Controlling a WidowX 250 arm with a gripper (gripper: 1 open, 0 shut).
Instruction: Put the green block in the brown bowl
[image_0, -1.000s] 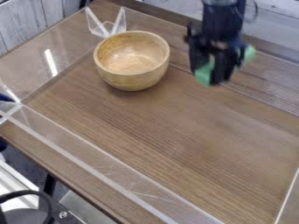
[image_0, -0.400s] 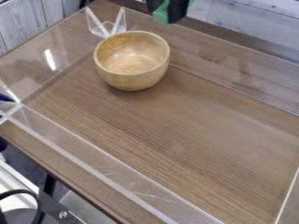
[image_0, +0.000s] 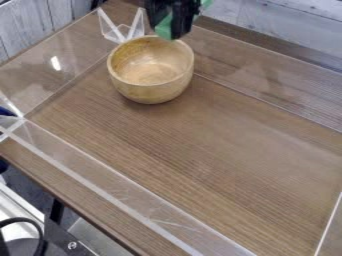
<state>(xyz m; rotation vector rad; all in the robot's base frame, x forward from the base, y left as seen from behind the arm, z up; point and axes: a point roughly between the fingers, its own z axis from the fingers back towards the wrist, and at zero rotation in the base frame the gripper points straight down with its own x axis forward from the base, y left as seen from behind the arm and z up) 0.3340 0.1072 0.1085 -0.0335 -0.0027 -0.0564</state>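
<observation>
A dark robot gripper (image_0: 173, 24) hangs at the top edge of the view, its body mostly cut off by the frame. Its jaws are clamped on the green block (image_0: 168, 28), which shows as a bright green patch between the dark fingers, hanging above the table and not resting on anything. The block sits just beyond the far rim of the brown bowl (image_0: 151, 69) as seen from this camera; whether it is directly over the bowl's opening or slightly behind it cannot be told. The bowl, round and light tan with thick walls, stands upright on the wooden table (image_0: 214, 150) toward the upper left, and its inside looks empty. Clear plastic walls (image_0: 60, 150) edge the table, and a folded clear piece (image_0: 120, 25) stands just behind the bowl. Compared with a second ago, the gripper and block have travelled from the right of the bowl, where they hung lower and fully in view, leftward across the picture to this spot above the bowl's far rim. The bowl has not moved.
</observation>
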